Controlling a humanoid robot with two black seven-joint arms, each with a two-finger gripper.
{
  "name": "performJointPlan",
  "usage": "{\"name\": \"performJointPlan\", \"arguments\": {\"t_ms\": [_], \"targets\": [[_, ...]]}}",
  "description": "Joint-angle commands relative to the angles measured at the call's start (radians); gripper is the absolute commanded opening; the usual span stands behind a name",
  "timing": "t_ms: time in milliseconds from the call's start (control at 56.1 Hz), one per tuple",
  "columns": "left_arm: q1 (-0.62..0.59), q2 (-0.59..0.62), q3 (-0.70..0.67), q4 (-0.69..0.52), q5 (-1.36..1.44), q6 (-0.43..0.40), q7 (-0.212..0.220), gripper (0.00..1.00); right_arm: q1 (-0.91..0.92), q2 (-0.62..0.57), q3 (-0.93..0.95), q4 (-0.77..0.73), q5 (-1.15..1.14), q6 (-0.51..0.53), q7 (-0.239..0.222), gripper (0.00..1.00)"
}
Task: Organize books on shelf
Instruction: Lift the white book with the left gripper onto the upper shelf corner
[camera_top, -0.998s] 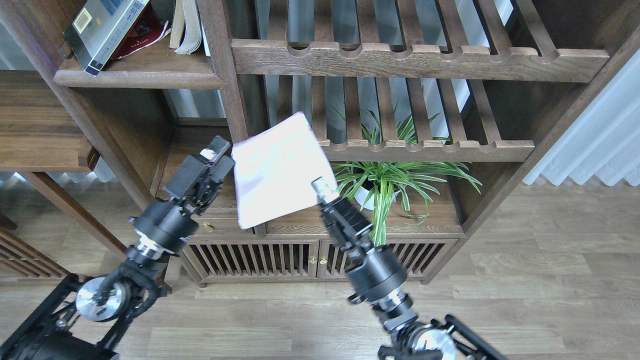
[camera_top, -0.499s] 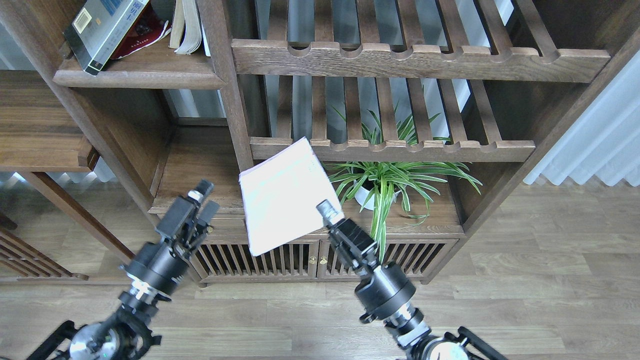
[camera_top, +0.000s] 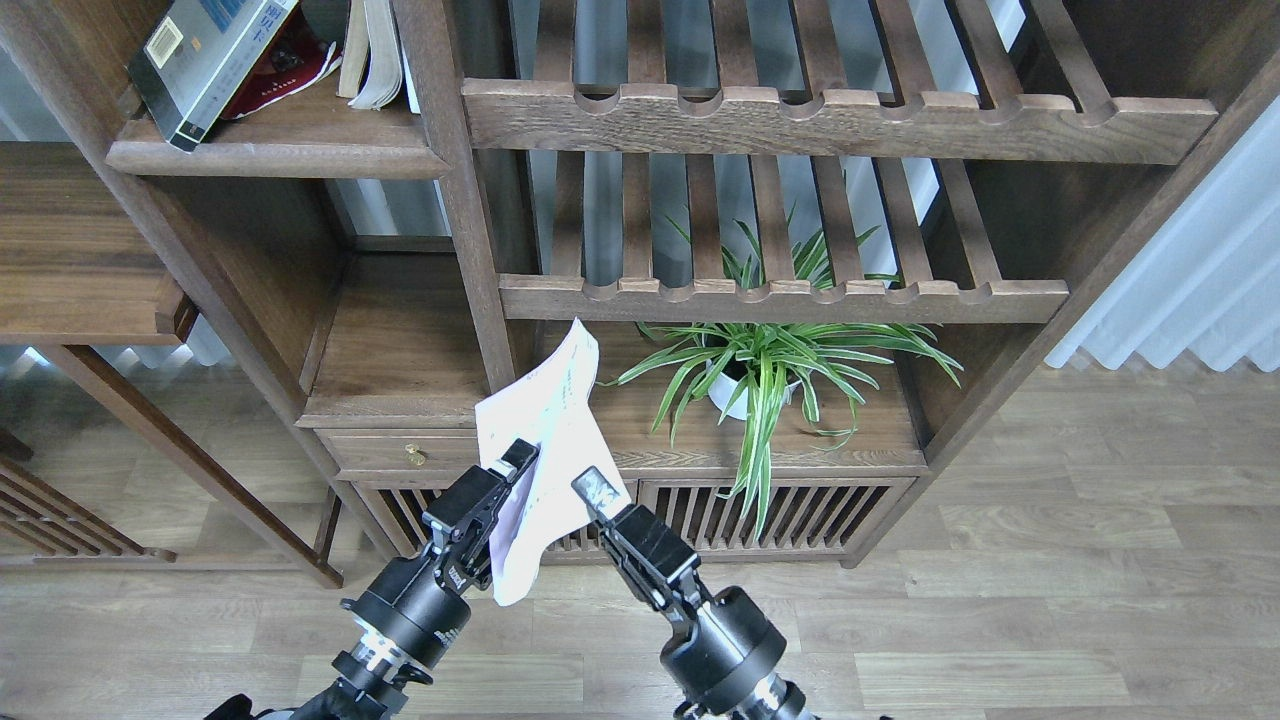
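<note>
Between the fingers of 2 black arms, low in the head view, a pale lavender-white paperback (camera_top: 545, 440) stands tilted on edge, its top corner leaning up toward the spider plant (camera_top: 765, 370) and its lower corner hanging below the fingertips. The right gripper (camera_top: 598, 495) grips the book's lower right edge, one silver-tipped finger (camera_top: 598, 488) lying against the cover; its partner is hidden behind the pages. The left gripper (camera_top: 510, 475) meets the book's left edge at about the same height, with one finger (camera_top: 518, 460) pressed to the cover, though whether its fingers are clamped on the paper or merely resting beside it cannot be told from this angle.

Well above and to the left of both sets of fingers, the shelf (camera_top: 280, 155), a flat dark-brown board with a rounded front edge, carries 3 other books. The thick black-edged book (camera_top: 205, 60) leans at a slant over the red paperback (camera_top: 290, 65), of which only a strip shows. Just beside them, an open pale volume (camera_top: 372, 55) stands against the upright post.

Directly beyond the fingertips sits the low cabinet (camera_top: 620, 465) with slatted doors, the potted plant resting on its top, and 2 slatted racks (camera_top: 780, 295) with notched rails span the frame above.
</note>
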Motion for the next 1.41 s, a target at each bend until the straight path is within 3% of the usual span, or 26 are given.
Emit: {"name": "performJointPlan", "arguments": {"t_ms": [0,18,36,89,214,463,659,784,927,1212,1390], "targets": [[-0.002,0.029,-0.04,-0.002,0.001,0.0,0.007,0.0,0.015,0.0,0.011,-0.026,-0.016,0.0,-0.001,0.75],[-0.002,0.038,-0.053,-0.002,0.001,0.0,0.013,0.0,0.022,0.0,0.012,-0.04,-0.022,0.0,-0.002,0.93],[-0.003,0.049,-0.066,-0.003,0.001,0.0,0.018,0.0,0.028,0.0,0.016,-0.052,-0.025,0.0,-0.002,0.99],[-0.006,0.07,-0.092,-0.005,0.003,0.0,0.035,0.0,0.034,-0.017,0.034,-0.073,-0.02,0.0,-0.001,0.99],[-0.049,0.196,-0.165,-0.018,0.075,0.0,0.119,0.0,0.042,-0.052,0.081,-0.113,-0.02,0.0,-0.001,0.99],[-0.15,0.428,-0.296,-0.02,0.113,0.0,0.118,0.0,0.051,-0.063,0.109,-0.152,-0.017,0.0,0.002,0.99],[-0.42,0.59,-0.348,-0.018,0.11,0.0,0.089,0.0,0.057,-0.059,0.111,-0.201,-0.01,0.0,0.005,0.99],[-0.598,0.638,-0.348,-0.018,0.112,0.0,0.095,0.0,0.064,-0.059,0.111,-0.207,-0.008,0.0,0.005,0.99],[-0.718,0.722,-0.333,-0.018,0.119,0.0,0.102,0.0,0.066,-0.059,0.111,-0.21,-0.004,0.0,0.005,0.99],[-0.781,0.785,-0.336,0.04,0.368,0.0,0.138,0.0,0.066,-0.056,0.12,-0.213,-0.002,0.0,0.005,0.99],[-0.913,0.778,-0.327,0.097,0.504,0.0,0.239,0.0,0.066,-0.057,0.137,-0.218,-0.002,0.0,0.005,0.99]]}}
